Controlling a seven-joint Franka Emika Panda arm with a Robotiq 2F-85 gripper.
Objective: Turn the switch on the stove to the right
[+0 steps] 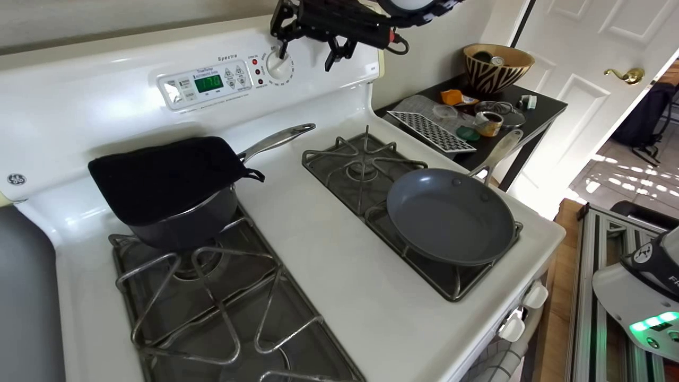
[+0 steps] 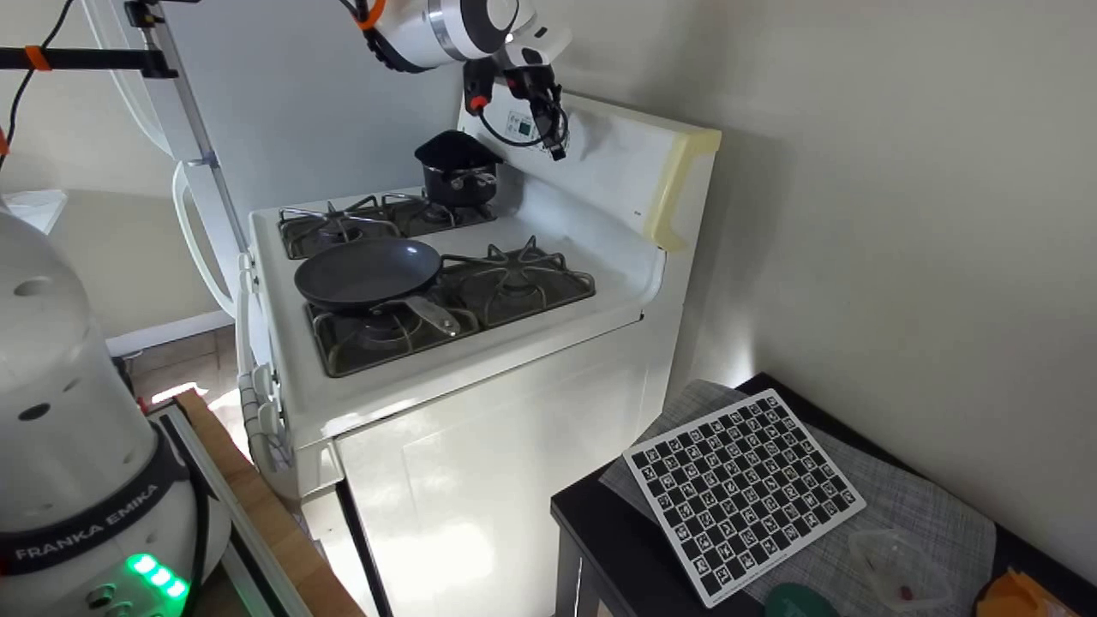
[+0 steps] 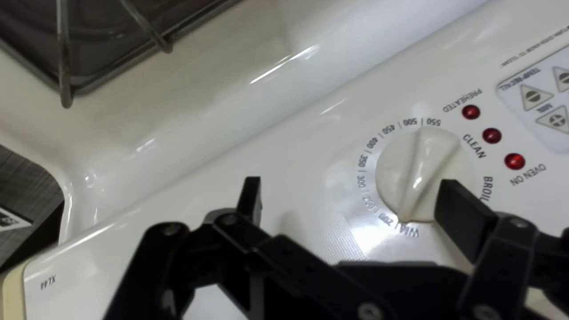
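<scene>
at the stove | tool spread wide, holding nothing, partly hiding knob | covered pot, skillet on grates

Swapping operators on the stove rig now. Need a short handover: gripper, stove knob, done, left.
Gripper: open, holding nothing. In the wrist view one finger overlaps the edge of the knob; contact unclear.
Stove: the knob is the white dial on its back panel, beside the green display.
Done: gripper is at the knob, no grip yet. Whether the knob has been turned can't be told.
Left: probably center the fingers around the knob, close, turn right, release.
Note: OVEN ON light looks lit.
</scene>
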